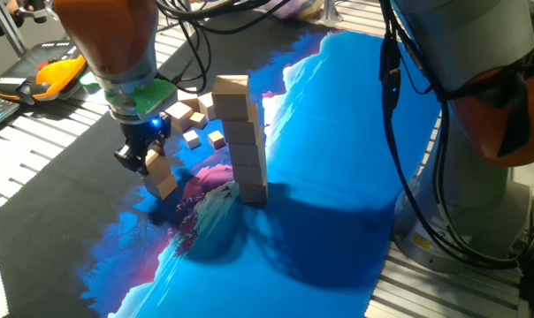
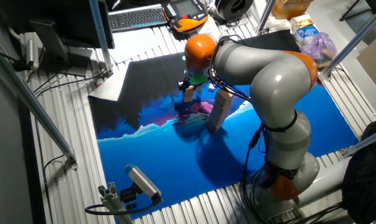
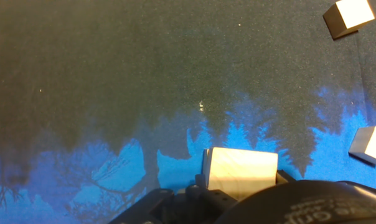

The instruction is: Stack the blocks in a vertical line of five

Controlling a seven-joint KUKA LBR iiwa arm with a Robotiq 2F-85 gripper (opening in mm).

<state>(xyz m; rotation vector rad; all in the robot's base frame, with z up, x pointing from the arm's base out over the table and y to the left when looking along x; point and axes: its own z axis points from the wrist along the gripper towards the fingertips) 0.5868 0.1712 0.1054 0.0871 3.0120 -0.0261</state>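
Now fingers point(image 1: 143, 159) pinch a smooth, pale wooden cube point(image 1: 160, 173).

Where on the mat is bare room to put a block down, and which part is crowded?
Bare room: the wide blue area of the mat on the far side of the tower from the gripper, and the black area ahead of the held block in the hand view. Crowded: behind the tower, where loose blocks lie scattered, close to the gripper.

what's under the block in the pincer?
Under the held block, another wooden block shows. The pincer grips the block's sides. The stack stands apart.
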